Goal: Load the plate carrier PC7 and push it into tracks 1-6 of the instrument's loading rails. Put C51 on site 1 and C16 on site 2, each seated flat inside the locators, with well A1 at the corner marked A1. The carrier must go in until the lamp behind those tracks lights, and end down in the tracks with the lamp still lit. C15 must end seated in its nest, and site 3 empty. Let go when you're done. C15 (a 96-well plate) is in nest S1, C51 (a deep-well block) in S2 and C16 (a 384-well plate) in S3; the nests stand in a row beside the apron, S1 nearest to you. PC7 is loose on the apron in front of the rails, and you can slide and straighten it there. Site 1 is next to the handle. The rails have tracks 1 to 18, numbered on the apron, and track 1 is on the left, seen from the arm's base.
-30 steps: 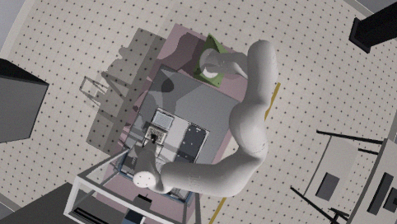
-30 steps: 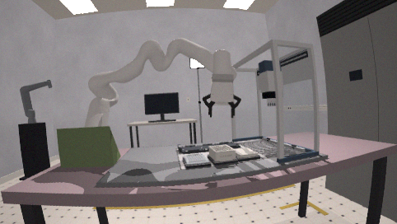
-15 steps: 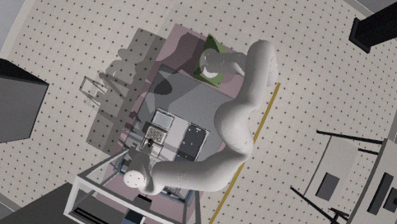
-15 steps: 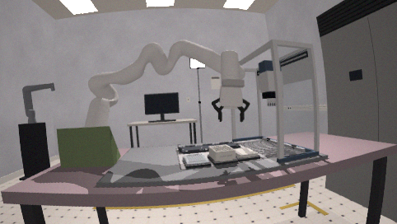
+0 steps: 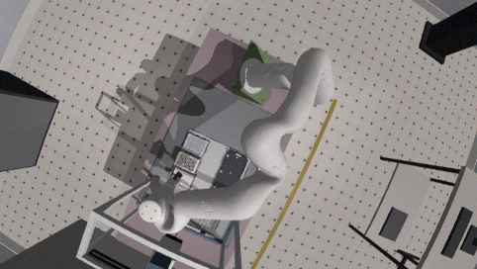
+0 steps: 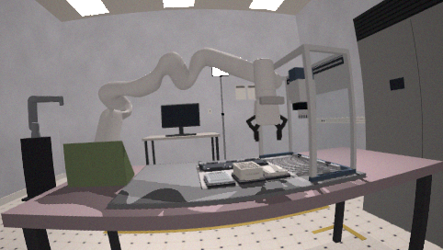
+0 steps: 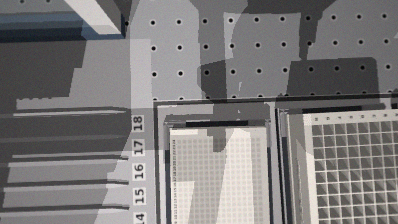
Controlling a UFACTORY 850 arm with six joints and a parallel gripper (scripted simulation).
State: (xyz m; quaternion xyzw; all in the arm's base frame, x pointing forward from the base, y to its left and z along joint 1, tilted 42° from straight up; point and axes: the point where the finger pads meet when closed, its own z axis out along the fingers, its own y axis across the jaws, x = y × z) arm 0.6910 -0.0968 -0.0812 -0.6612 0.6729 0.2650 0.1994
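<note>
From left to right on the grey deck plate, the flat C15 (image 6: 218,177) sat in the nearest nest, the tall C51 (image 6: 247,170) sat in the middle one, and C16 (image 6: 275,169) sat in the far one, next to the rails (image 6: 307,164). The carrier PC7 (image 5: 233,167) lay loose beside the row of nests. The black fingers (image 6: 277,131) hung high above C16, spread wide and holding nothing.

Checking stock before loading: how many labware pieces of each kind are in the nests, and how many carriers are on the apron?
96-well plate: 1
Deep-well block: 1
384-well plate: 1
Plate carrier: 1
Total: 4
</note>
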